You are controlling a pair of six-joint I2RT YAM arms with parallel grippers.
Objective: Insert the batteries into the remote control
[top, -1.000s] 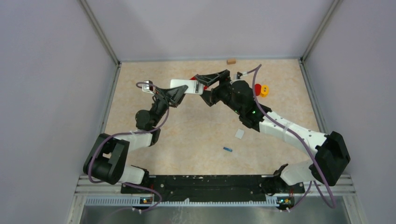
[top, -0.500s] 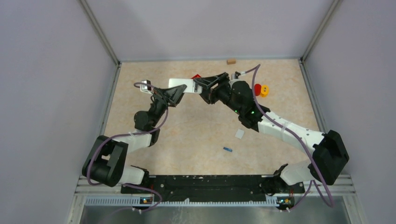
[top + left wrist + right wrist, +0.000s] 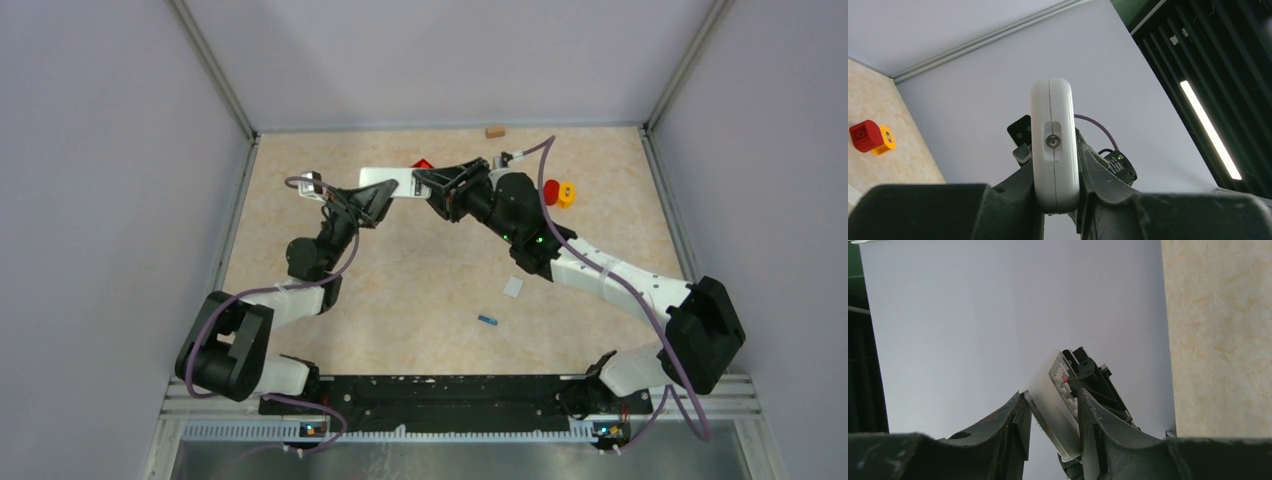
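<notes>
— While the remote control (image 3: 393, 183) hangs in the air over the far middle of the worktop (image 3: 420, 270), where does it sit against the claws?

— Between them. The left claw (image 3: 1055, 197) is clenched on one end, with its fingers (image 3: 1015, 192) against both sides of the remote control. The right claw (image 3: 1050, 412) brackets the other end. There the remote control lies slanted between the fingers (image 3: 1093, 430), button face toward one of them. Whether they pinch it, I cannot tell.

— And the arms?

— The left arm (image 3: 300, 295) rises from the near left corner and the right arm (image 3: 610, 280) from the near right corner. Both bend inward and meet tip to tip like an arch.

— Batteries?

— One shows: a blue battery (image 3: 487, 320) lying flat on the worktop, right of centre toward the near edge, well apart from both claws.

— Anything else?

— One small white square piece (image 3: 513, 287) lies beside the right arm. One red block (image 3: 550, 190) sits just beside one yellow block (image 3: 567, 194) toward the far right. One tan block (image 3: 494, 130) is at the far edge, and one red piece (image 3: 421, 163) peeks out behind the remote control.
</notes>
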